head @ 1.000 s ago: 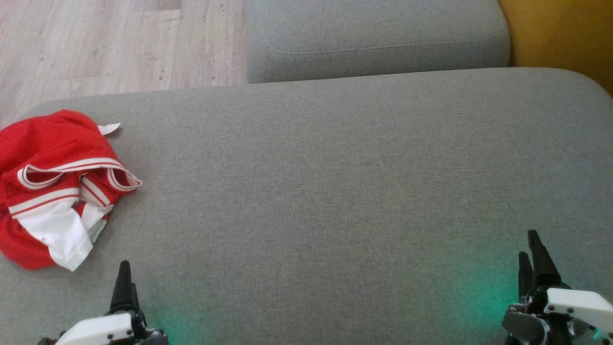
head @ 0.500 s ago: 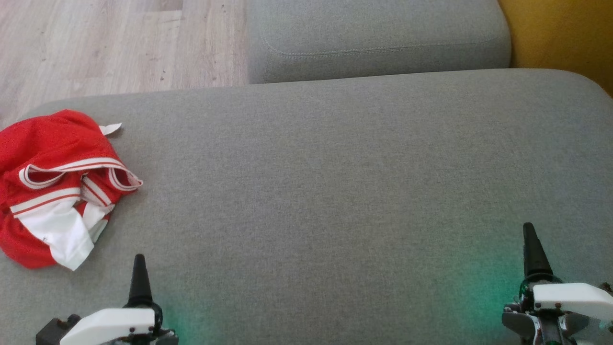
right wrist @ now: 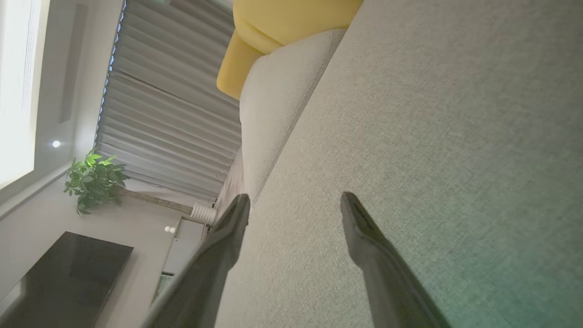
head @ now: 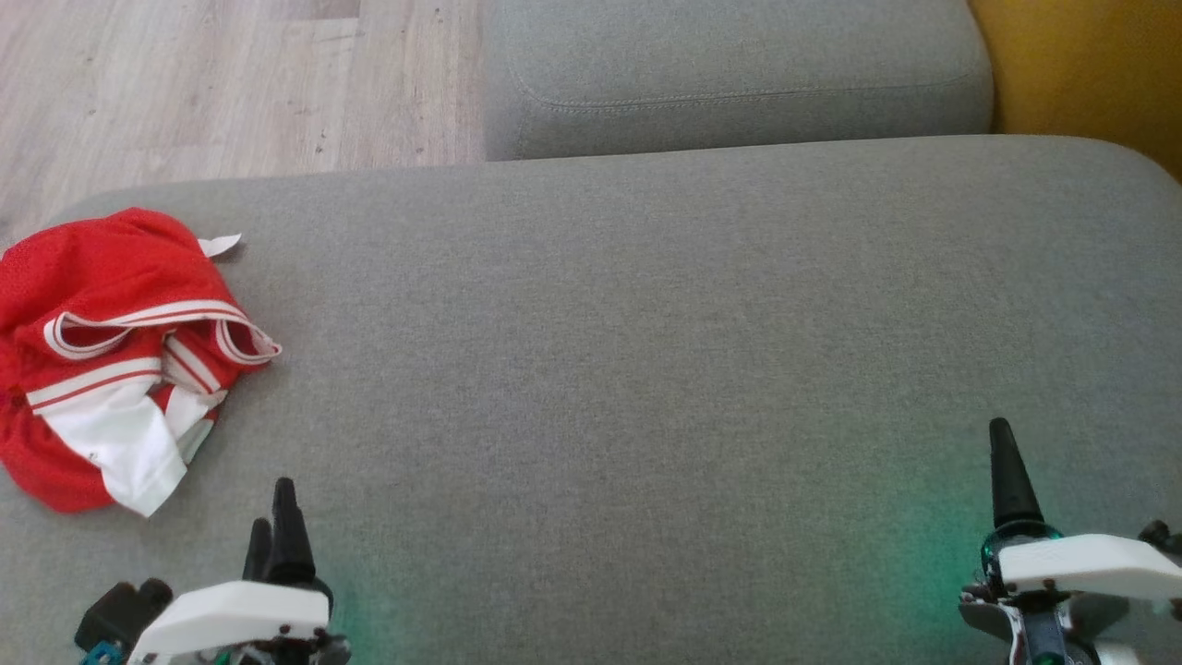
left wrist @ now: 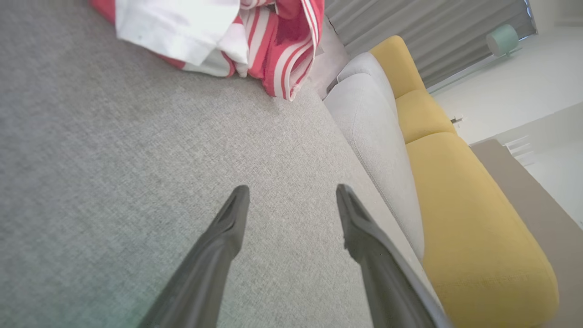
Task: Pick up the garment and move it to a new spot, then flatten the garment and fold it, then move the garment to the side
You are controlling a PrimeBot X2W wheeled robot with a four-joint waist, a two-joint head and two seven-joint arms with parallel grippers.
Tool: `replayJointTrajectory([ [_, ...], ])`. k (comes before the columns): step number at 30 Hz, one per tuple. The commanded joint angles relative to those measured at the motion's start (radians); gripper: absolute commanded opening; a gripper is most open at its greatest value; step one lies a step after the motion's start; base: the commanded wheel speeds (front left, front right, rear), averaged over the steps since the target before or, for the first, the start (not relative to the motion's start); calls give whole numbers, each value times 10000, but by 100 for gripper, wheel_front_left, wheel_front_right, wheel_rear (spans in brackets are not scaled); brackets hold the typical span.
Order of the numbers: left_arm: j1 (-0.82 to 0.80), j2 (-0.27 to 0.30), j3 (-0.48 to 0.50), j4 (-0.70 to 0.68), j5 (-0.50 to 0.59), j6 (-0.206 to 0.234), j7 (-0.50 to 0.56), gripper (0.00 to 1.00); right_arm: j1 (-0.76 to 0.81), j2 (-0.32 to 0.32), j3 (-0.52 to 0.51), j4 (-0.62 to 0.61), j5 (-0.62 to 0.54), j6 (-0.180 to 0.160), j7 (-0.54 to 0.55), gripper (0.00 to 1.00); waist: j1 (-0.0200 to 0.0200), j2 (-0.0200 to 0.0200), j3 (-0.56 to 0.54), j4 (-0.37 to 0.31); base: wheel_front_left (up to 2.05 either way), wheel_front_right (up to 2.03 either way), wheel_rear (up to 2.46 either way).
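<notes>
While left hand and right hand hang spread, crumpled red mesh garment, woven grey cushion.

One red garment, two grey cushions

Garment on the cushion's left end (2nd cushion behind)

Red/wht striped garment, grey cushion
</notes>
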Motion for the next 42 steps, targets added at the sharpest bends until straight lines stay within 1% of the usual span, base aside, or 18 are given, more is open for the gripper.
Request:
replayJointTrajectory([
  [1,-363,212,5,-393,453,81,-150,100,-403,-45,99,-415,-437,27,-100,100,0,0,-2,13,0,0,0],
  [23,-451,637,-728,-768,3163,570,-765,100,-374,-57,426,-741,-3007,41,-257,100,0,0,-27,67,0,0,0],
  [35,-489,761,-989,-803,4400,840,-1118,100,-333,-63,593,-946,-4486,49,-345,100,0,0,-41,118,0,0,0],
  [42,-573,945,-1290,-828,5307,926,-1323,100,-302,-67,649,-1049,-5349,53,-434,100,0,0,-59,138,0,0,0],
])
